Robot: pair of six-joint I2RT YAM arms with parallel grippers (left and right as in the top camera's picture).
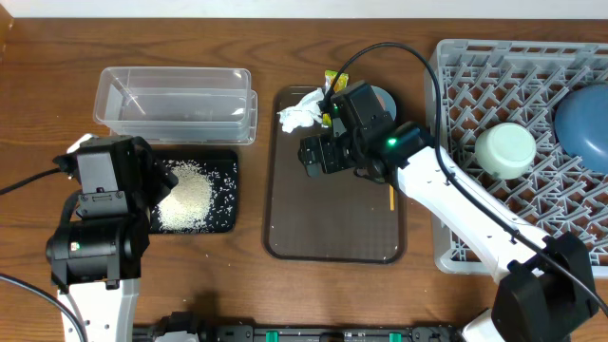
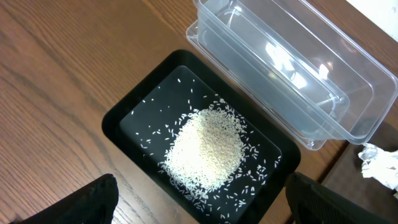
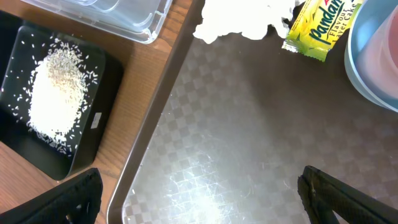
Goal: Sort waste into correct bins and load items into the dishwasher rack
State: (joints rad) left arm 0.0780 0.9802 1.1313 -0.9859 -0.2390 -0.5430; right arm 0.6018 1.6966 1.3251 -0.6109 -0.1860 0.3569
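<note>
Seeing rice heap (image 2: pixel 205 146) piled in black tray (image 2: pixel 146 121) on the counter (image 2: pixel 50 74), with clear container (image 2: pixel 292 62) just behind, nothing visible inside; probably reserved for the dry trash. Reading left end effector (image 2: pixel 202 205) as released: jaws wide, hovering right over the rice, holding nothing. Same for right end effector (image 3: pixel 202 193): spread wide, empty, hanging above bare brown serving tray (image 3: pixel 236 124). Looks staged for a tissue (image 3: pixel 239 15) or wrapper (image 3: pixel 320 25) pick, with both at the tray's far end, ahead of the fingers, near but not between them. Wrapper just beside tissue, next to pale bowl (image 3: pixel 373 68). No contact with either. Also noting orange stick (image 1: pixel 391 198) on the tray's right side; second bowl (image 1: pixel 505 150) and blue plate (image 1: pixel 584 123) already in rack (image 1: pixel 465 71).
</note>
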